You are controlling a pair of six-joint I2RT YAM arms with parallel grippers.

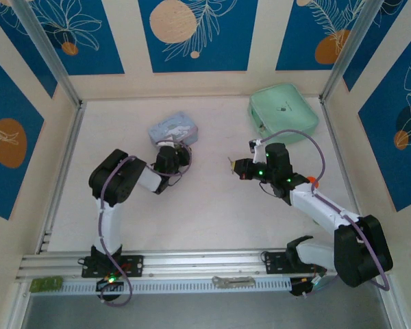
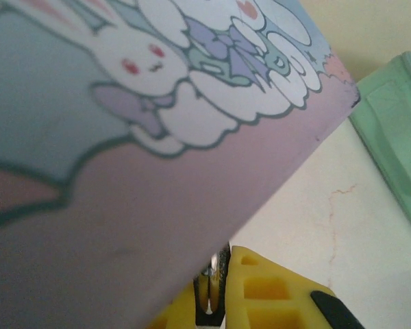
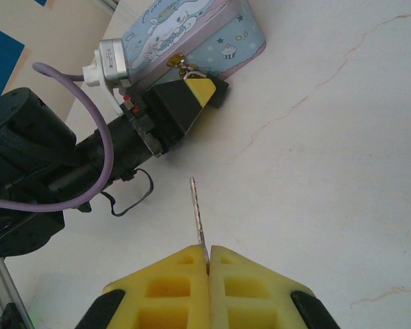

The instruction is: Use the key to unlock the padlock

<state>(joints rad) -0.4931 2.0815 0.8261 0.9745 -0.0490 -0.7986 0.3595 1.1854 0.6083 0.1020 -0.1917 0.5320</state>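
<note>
while between right hand's (image 3: pixel 208 257) pads (image 3: pixel 175 291), key (image 3: pixel 197 209)

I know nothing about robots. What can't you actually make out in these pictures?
- Left wrist view: the padlock is pinched between yellow pads and cut off by the bottom edge; its keyhole is hidden.
- Right wrist view: the left gripper covers the padlock's body; the key, edge-on in the right gripper, shows no teeth.
- Top view: padlock and key are too small.

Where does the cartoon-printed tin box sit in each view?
Top external: tin box, upper centre-left, just beyond the left gripper.
Left wrist: across the upper left.
Right wrist: top centre.
Shared landmark: the left gripper at the box's edge.
</note>
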